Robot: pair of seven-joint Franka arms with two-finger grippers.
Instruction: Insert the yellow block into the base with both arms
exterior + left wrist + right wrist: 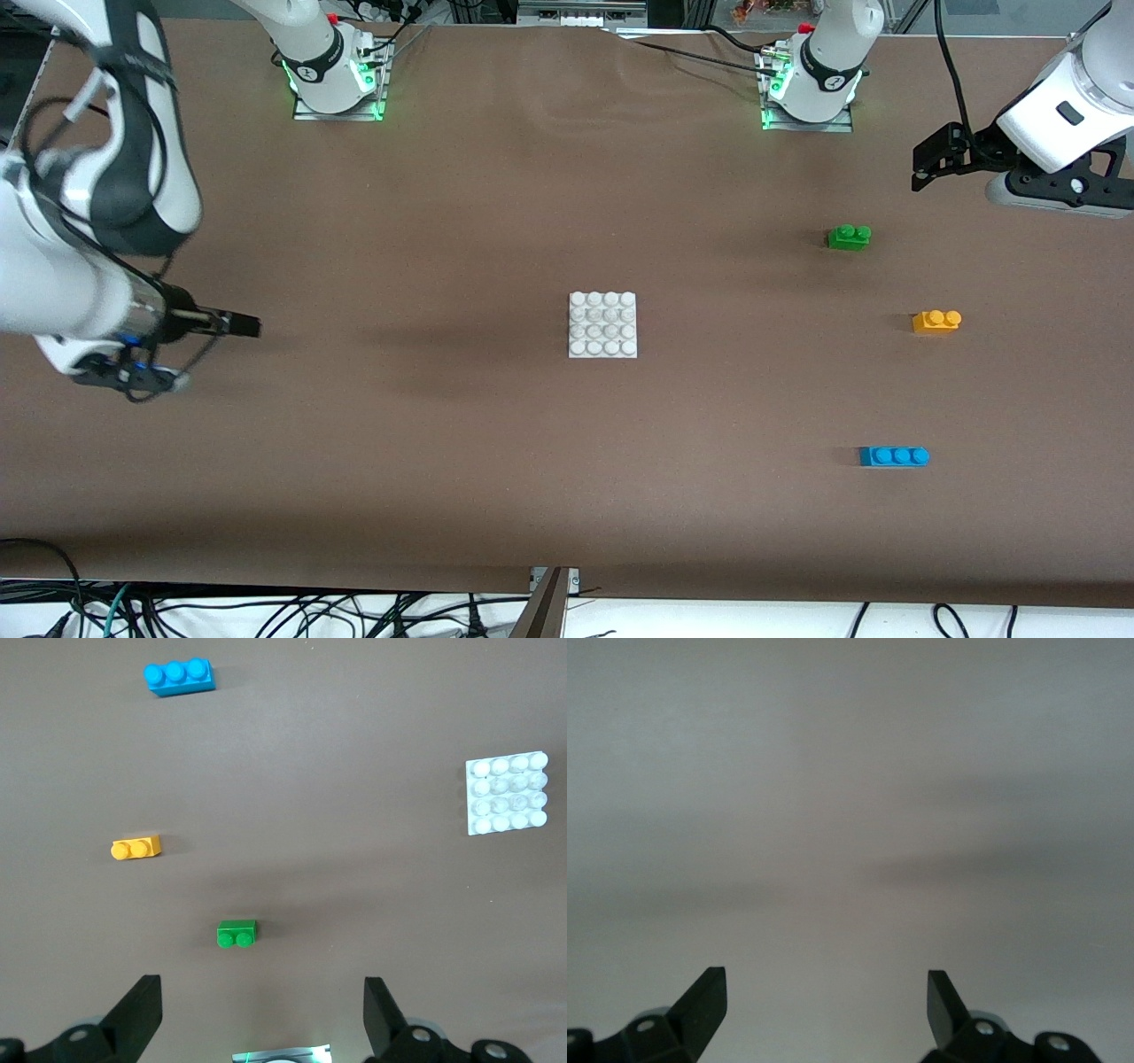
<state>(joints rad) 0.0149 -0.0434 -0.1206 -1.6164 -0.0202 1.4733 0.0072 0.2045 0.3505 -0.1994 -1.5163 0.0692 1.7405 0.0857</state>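
The yellow block (936,321) (135,848), a small two-stud brick, lies on the table toward the left arm's end. The white studded base (602,324) (507,792) lies flat at the table's middle. My left gripper (921,171) (263,1010) hangs open over the table at the left arm's end, empty, apart from the yellow block. My right gripper (241,325) (826,1001) stands open and empty over bare table at the right arm's end, well away from the base.
A green two-stud brick (849,237) (236,934) lies farther from the front camera than the yellow block. A blue three-stud brick (894,456) (179,677) lies nearer. The arm bases (335,71) (811,84) stand along the table's back edge.
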